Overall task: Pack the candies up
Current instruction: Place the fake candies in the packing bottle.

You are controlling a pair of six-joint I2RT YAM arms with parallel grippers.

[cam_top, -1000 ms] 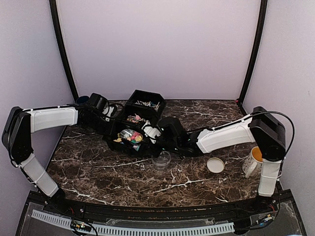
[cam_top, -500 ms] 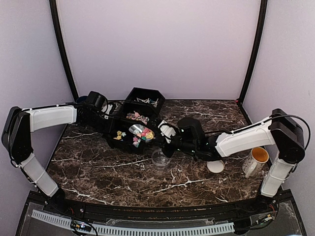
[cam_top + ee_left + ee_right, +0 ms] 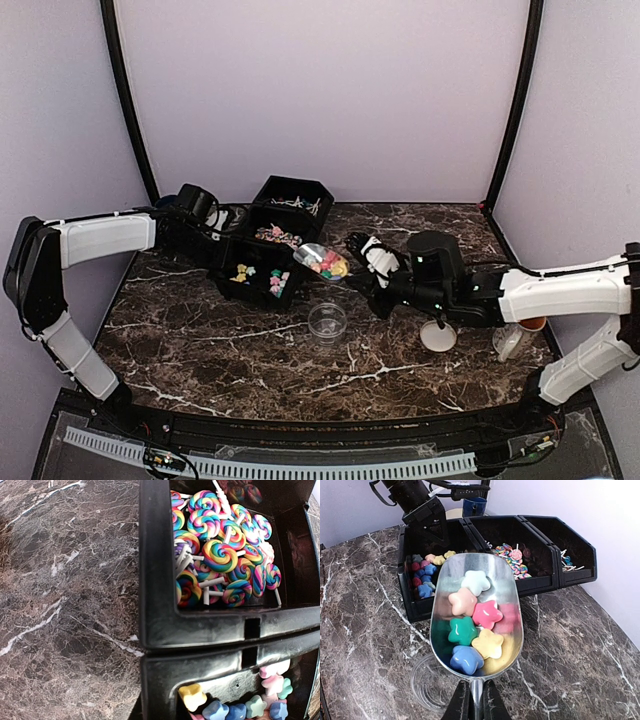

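Metal scoop (image 3: 470,567) loaded with star-shaped candies (image 3: 487,614), clenched by its handle in right gripper (image 3: 476,696), raised near clear cup (image 3: 327,322). More candies in black bins (image 3: 262,292). Left gripper (image 3: 215,222) closed at bins' edge.

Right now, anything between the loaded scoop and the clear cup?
Nothing visible. The right claw holds the scoop of candies in the air just past the open clear cup; the tan lid lies apart on the table.
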